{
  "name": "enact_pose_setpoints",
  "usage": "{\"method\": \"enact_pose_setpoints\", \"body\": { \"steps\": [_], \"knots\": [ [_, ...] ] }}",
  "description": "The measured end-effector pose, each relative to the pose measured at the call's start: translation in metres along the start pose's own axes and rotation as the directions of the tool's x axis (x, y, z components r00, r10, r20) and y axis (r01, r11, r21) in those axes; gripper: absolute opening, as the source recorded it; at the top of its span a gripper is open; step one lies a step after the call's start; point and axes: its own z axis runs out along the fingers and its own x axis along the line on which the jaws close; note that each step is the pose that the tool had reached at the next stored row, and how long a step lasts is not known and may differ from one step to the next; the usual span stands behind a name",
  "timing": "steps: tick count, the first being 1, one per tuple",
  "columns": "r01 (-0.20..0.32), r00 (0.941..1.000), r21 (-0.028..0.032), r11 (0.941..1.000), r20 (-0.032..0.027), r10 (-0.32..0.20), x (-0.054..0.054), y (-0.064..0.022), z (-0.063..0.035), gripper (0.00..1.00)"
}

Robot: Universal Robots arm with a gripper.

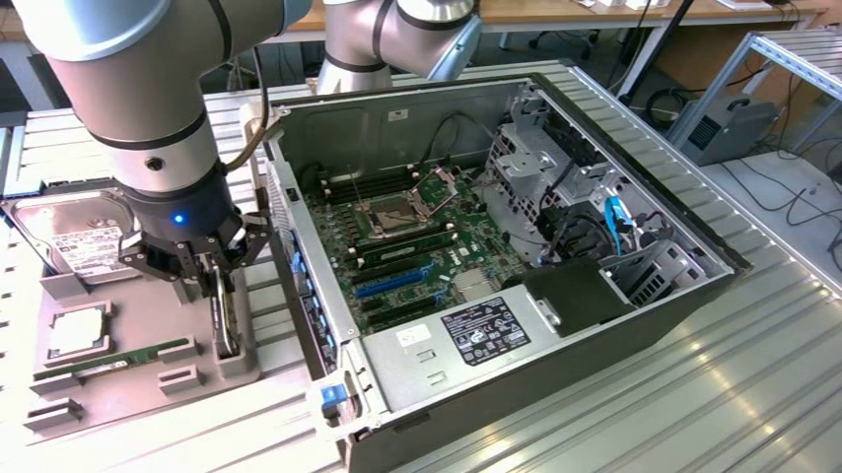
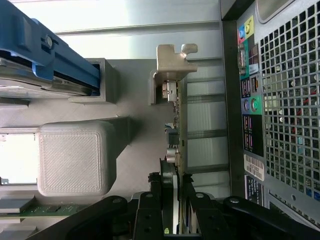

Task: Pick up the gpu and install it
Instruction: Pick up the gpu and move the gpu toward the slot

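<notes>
Your tool (image 1: 219,281) is clamped on the gpu (image 1: 228,317), which stands on edge in the gray fixture (image 1: 145,386), along its edge beside the computer case (image 1: 658,335). A tilted lift could wedge it there or knock it against the case.

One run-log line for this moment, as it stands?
phase: grasp | gripper: closed on gpu | gpu: on edge in grey holder, not lifted | computer case: open, beside holder

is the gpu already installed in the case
No, the gpu stands on edge in the gray holder outside the case, with the gripper at its top edge.
</notes>
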Motion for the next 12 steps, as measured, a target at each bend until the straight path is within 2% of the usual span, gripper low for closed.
{"method": "enact_pose_setpoints", "body": {
  "steps": [12],
  "knots": [
    [0.0, 1.0, -0.0001, 1.0, 0.0001, 0.0, -0.0001, 0.0, -0.0026, 0.27]
  ]
}}
